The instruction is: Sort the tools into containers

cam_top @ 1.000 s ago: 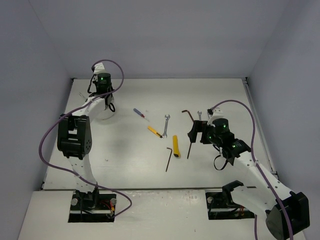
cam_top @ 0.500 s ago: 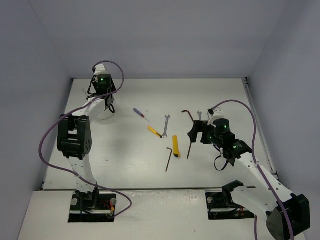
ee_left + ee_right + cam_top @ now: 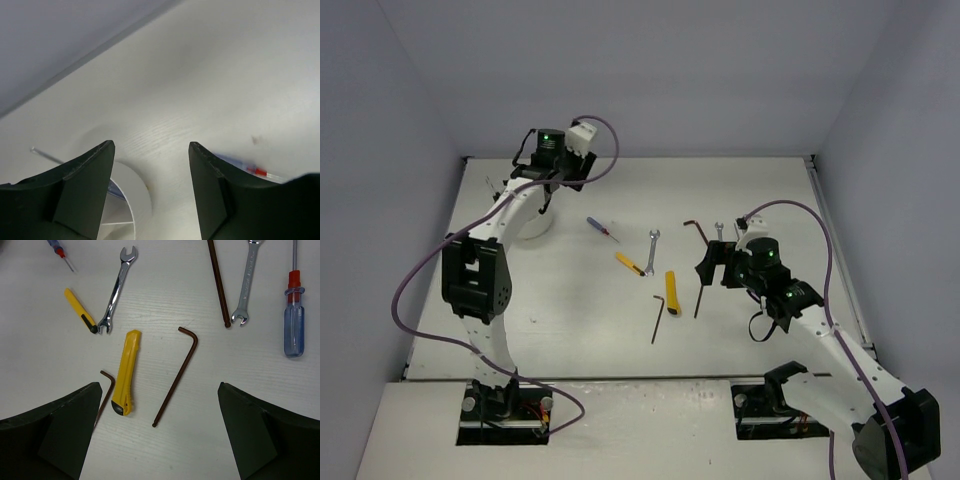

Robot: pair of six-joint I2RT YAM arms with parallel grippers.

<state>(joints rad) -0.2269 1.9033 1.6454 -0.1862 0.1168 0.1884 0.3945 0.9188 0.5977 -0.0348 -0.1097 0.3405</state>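
Now, tools: small metal hand tools lie flat on the white table [image 3: 580, 320], from mid-table toward the right arm, none touching the cup.
Container: small round white cup [image 3: 530, 225] stands at the far left under the left arm. Seen from the left wrist, something blue already sits inside it.
Left gripper [image 3: 150, 150]: hangs above the table, off to the right of the cup, fingers parted, nothing between them.
Right gripper [image 3: 157, 405]: hovers over the tools, fingers spread wide, empty.
Likely pick: dark L-shaped hex key [image 3: 177, 372], as it lies right below the right gripper.
Handling: it looks stiff, light, thin and smooth. Lying flat it offers little to bite, so I'd pinch across the middle of the long leg.
In the way: yellow utility knife [image 3: 125, 372] lies just beside the key. A second dark hex key [image 3: 105, 387] lies on the knife's other side, partly hidden by a finger. A wide pinch could shove either.
Farther off: silver open-ended wrench [image 3: 116, 292] lies with its lower end near the tip of a small yellow utility knife [image 3: 80, 311].
Far side: long dark straight-shafted key [image 3: 218, 285], small silver wrench [image 3: 246, 285] and clear blue-handled screwdriver [image 3: 293, 325] all lie well apart from the pick.
Near the cup: thin blue screwdriver with red collar [image 3: 600, 227] lies between the cup and the rest.
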